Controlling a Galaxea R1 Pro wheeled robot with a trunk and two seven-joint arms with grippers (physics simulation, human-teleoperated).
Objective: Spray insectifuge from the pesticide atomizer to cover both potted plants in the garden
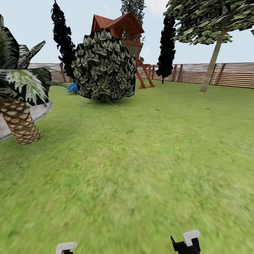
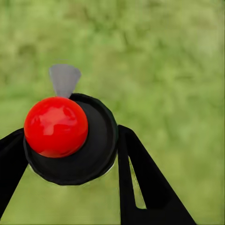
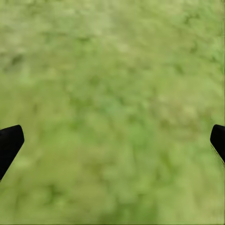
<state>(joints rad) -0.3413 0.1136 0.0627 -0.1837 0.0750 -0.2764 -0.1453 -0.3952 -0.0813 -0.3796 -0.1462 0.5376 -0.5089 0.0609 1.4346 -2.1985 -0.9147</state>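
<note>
Holding the pesticide atomizer (image 2: 70,140) between its two black fingers (image 2: 145,183), our left gripper (image 2: 70,154) hangs over the lawn (image 2: 164,56). In the left wrist view we see the atomizer from above: a red ball top sits on a round black cap, and a small grey nozzle sticks out past it. One finger presses on each side of the cap. Our right gripper (image 3: 112,140) is spread wide with nothing between its black fingertips (image 3: 9,143), just blurred grass below. From the head view, both wrists show at the bottom edge, left (image 1: 66,247) and right (image 1: 187,241). Ahead of us stretches green lawn (image 1: 141,158). A palm trunk (image 1: 19,121) stands at the left, a big round bush (image 1: 104,67) farther back, and behind it a red-roofed wooden play tower (image 1: 121,30). A slatted wooden fence (image 1: 225,74) runs along the far edge.
</note>
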